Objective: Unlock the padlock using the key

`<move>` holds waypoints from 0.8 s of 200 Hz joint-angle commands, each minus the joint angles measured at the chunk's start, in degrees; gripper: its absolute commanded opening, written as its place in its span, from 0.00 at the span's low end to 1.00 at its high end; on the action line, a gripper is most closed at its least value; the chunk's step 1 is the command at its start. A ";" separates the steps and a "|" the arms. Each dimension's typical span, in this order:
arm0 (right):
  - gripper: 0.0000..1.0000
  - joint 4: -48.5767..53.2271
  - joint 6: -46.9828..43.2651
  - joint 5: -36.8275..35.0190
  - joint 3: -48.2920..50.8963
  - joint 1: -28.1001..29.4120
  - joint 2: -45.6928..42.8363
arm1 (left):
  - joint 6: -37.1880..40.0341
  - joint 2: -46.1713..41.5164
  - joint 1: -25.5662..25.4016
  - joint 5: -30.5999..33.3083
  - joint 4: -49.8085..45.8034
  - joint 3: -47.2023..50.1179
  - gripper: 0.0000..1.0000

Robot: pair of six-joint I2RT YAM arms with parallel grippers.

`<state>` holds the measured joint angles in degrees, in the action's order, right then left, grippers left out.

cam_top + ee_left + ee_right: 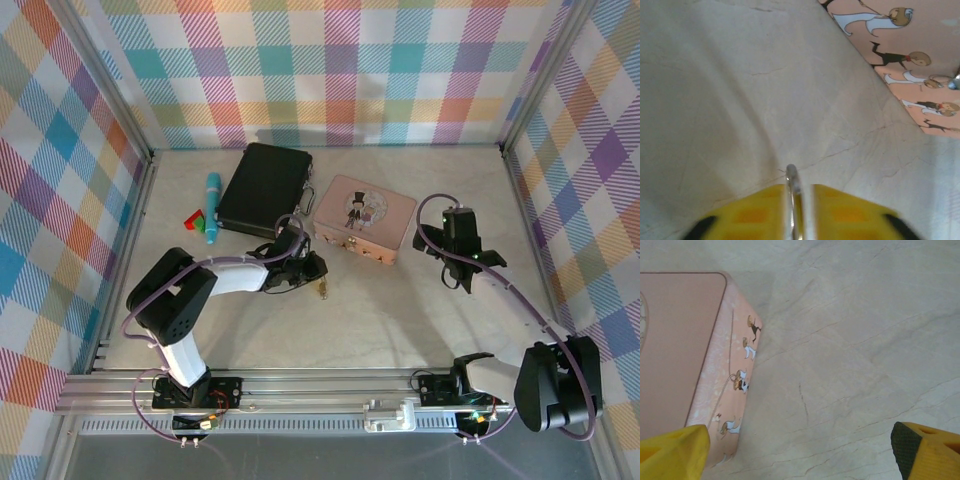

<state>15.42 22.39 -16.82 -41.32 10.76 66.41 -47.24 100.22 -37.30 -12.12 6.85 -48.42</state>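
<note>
1. Progress: padlock point(322, 290) is between left gripper's fingers, low over table, near pink tin point(365, 220). Too small to tell if shackle's open, and no key made out. My call: unlock not confirmed.
2. Left gripper: jaws narrow, thin silvery loop point(792, 185) between yellow fingers point(760, 207). Gripped or loose, can't tell.
3. Right gripper point(800, 455): jaws wide, nothing between, over bare table beside tin.

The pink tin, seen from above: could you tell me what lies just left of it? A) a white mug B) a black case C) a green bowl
B, since the black case lies flat right beside the pink tin's left corner.
</note>
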 commanded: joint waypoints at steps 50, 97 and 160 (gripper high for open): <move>0.95 -13.84 -8.76 -2.62 4.24 -5.55 4.74 | 2.44 -3.58 0.54 9.04 -11.64 -3.78 0.69; 0.95 -25.33 -12.77 2.01 6.04 -8.92 10.96 | 7.23 -7.94 2.91 11.86 -22.27 -10.74 1.00; 0.99 -44.62 -17.46 5.97 11.27 -8.93 16.08 | 12.17 -15.77 7.62 17.15 -31.55 -13.25 1.00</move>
<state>-16.75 8.19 -12.14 -32.97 1.83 81.54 -39.09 88.51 -32.47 0.91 -17.65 -60.90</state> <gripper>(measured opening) 0.993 0.997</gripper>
